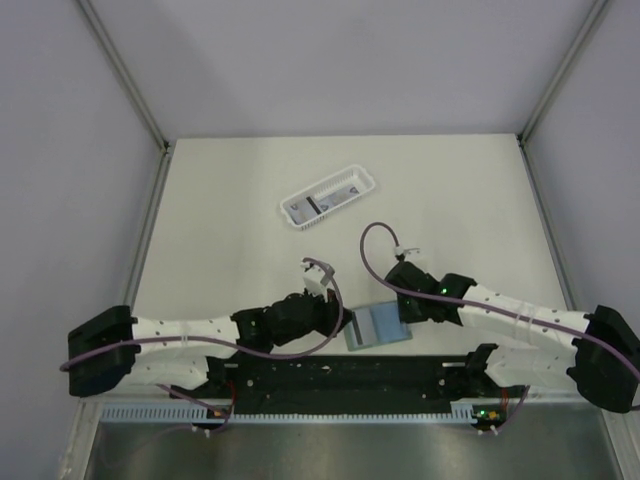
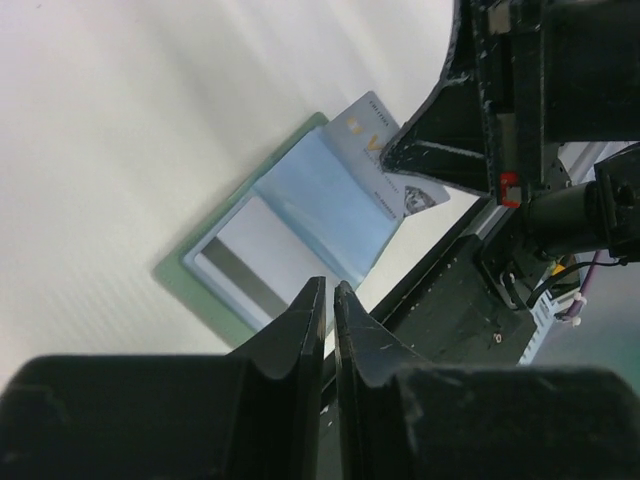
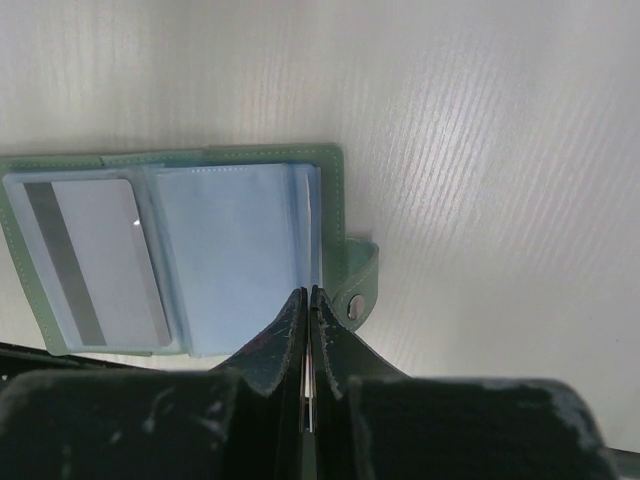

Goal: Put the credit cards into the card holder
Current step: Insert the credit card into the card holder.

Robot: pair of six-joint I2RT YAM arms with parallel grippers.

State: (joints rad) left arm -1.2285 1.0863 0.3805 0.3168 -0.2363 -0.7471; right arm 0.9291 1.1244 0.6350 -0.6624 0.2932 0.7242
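Right gripper pinches a credit card at the open card holder.

The right jaws are pressed together on the card, which stands edge-on, its far end at the holder's pale blue sleeves just ahead of the tips. A second card, stripe up, lies in the pocket to those jaws' left. The left gripper has its jaws a narrow slit apart with nothing between them, and the holder lies just ahead.

No legible text, only blurred print on the credit card.
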